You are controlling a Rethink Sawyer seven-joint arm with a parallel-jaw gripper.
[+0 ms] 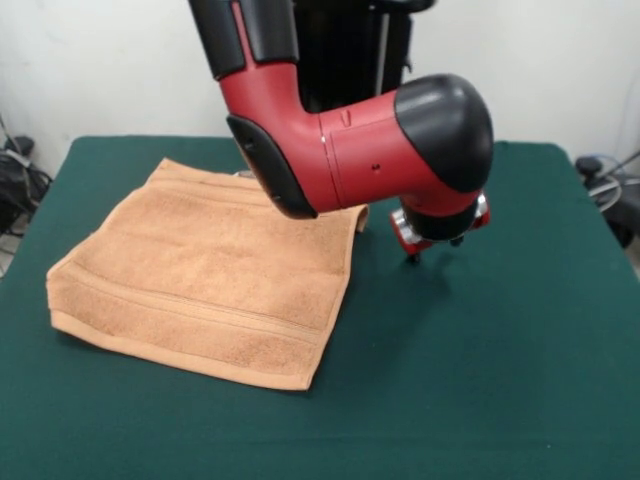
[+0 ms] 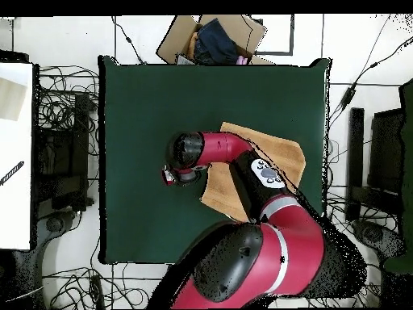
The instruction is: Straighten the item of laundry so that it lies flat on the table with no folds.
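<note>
Towel [image 1: 205,275], orange-tan terry, lies spread on the dark green tabletop [image 1: 480,380], taking up the left-centre part of the front view; in the overhead view the same cloth [image 2: 282,153] sits right of the table's middle, partly covered by the arm. It looks close to flat and roughly square, turned at a slant to the table's edges, with one corner pointing toward the camera in the front view. A woven band stripe [image 1: 200,305] runs parallel to the near hem, and that near edge looks slightly thick, as if doubled or hemmed; whether a fold remains there I cannot tell. The far right corner of the cloth is hidden behind the red arm [image 1: 340,140], which comes down across the towel's upper right part. The gripper [image 1: 432,240] hangs low beside the towel's right edge, over bare green felt and apart from the cloth, with its red body just under the black elbow housing. Its fingers are mostly hidden beneath that housing, so I cannot tell whether they are spread or pressed together. A cardboard box [image 2: 211,39] stands beyond the table's far edge in the overhead view, and cables [image 2: 64,105] lie on the floor.
</note>
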